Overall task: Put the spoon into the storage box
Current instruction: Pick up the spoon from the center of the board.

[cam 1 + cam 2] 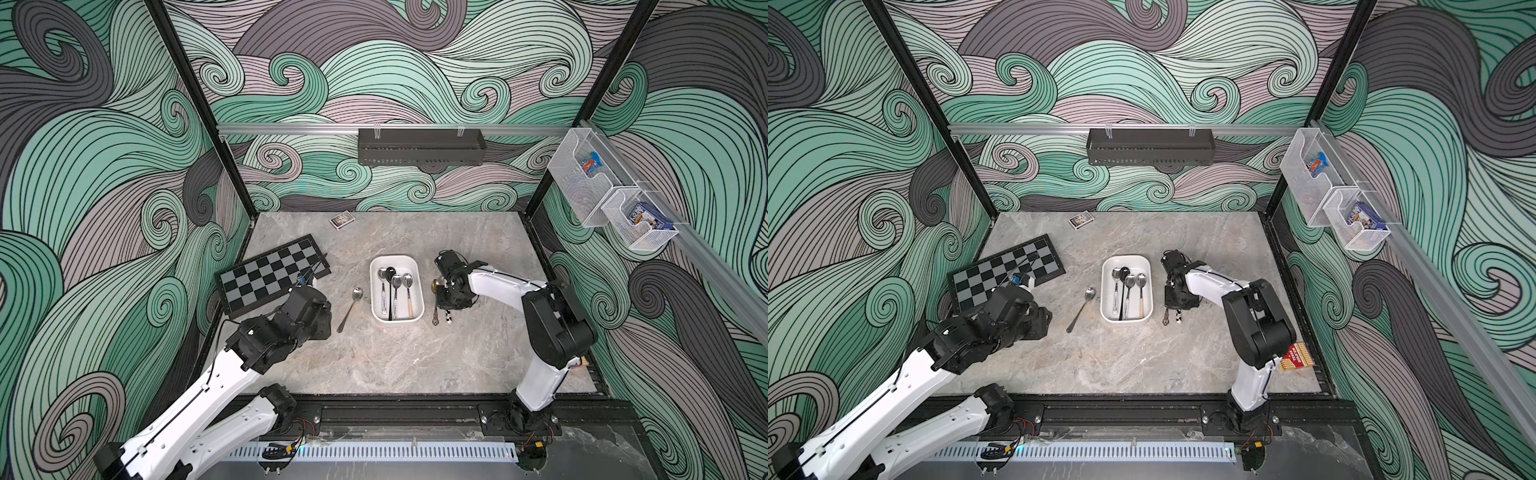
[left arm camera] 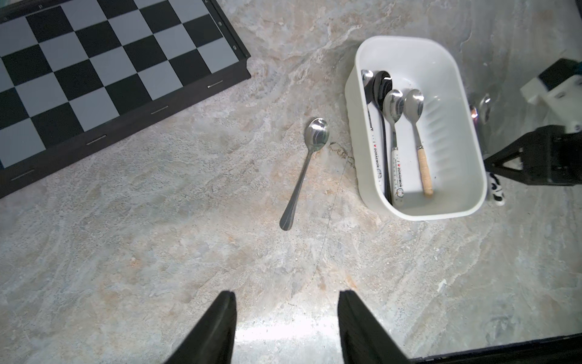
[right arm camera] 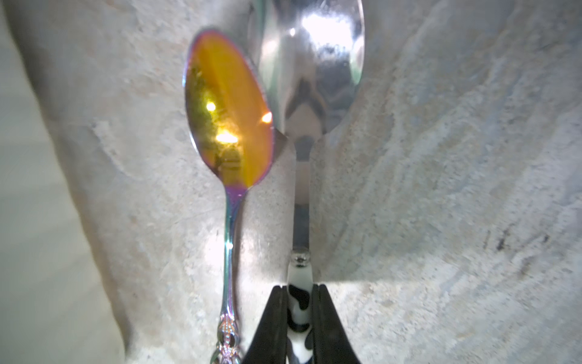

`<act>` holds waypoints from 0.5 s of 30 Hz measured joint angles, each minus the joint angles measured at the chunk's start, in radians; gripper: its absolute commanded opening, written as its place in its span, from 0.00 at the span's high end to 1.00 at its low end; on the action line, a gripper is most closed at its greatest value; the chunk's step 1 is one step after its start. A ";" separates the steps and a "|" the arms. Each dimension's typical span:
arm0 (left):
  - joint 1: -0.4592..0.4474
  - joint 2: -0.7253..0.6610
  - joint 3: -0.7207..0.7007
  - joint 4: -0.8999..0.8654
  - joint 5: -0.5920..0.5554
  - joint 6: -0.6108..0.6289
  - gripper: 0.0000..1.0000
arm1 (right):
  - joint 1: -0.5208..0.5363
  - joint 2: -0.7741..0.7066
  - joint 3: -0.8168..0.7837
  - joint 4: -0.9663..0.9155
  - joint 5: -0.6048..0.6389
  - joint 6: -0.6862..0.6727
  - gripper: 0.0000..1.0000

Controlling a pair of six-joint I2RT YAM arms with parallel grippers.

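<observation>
**Top views:** right tool (image 1: 446, 308) lowered to the table (image 1: 374, 365) at 3 o'clock of the storage box (image 1: 395, 258). Beneath it, a cow-print spoon (image 1: 449, 319) and a rainbow spoon (image 1: 435, 316) side by side, bowls toward 12, handles toward 6, parallel to the box's long sides. Inside the box, four spoons (image 1: 395, 282) already. At 9 o'clock of the box, a plain steel spoon (image 1: 1081, 309) on the table, left tool (image 1: 324, 318) near its handle end.

**Left wrist view:** left tool (image 2: 286, 297) spread, gripping nothing, plain steel spoon ahead and apart.

**Right wrist view:** right tool (image 3: 299, 288) pressed onto the cow-print handle, rainbow spoon just beside, untouched by the tool. Right arm nearer. Likely next: lifting, then carrying toward 9 o'clock, keeping the 12-to-6 axis for a lengthwise drop.
</observation>
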 measured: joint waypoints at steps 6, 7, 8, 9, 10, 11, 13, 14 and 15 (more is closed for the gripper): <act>0.005 0.059 -0.010 0.034 0.004 -0.030 0.45 | 0.005 -0.133 0.014 -0.026 -0.007 -0.011 0.90; 0.005 0.061 -0.019 0.046 0.006 -0.035 0.45 | 0.008 -0.148 0.025 -0.035 -0.007 -0.011 0.90; 0.005 0.062 -0.034 0.060 0.014 -0.042 0.45 | 0.014 -0.163 0.041 -0.049 -0.008 -0.011 0.90; 0.005 0.063 -0.050 0.072 0.020 -0.047 0.45 | 0.023 -0.175 0.058 -0.060 -0.008 -0.011 0.90; 0.005 0.065 -0.066 0.081 0.025 -0.050 0.45 | 0.033 -0.183 0.074 -0.068 -0.008 -0.011 0.90; 0.005 0.066 -0.082 0.090 0.030 -0.056 0.45 | 0.050 -0.191 0.097 -0.079 -0.010 -0.011 0.90; 0.005 0.071 -0.100 0.095 0.039 -0.066 0.45 | 0.084 -0.198 0.138 -0.096 -0.012 -0.010 0.89; 0.005 0.072 -0.106 0.099 0.042 -0.069 0.45 | 0.104 -0.198 0.162 -0.105 -0.016 -0.008 0.89; 0.005 0.071 -0.110 0.104 0.045 -0.071 0.45 | 0.127 -0.196 0.187 -0.112 -0.019 -0.006 0.89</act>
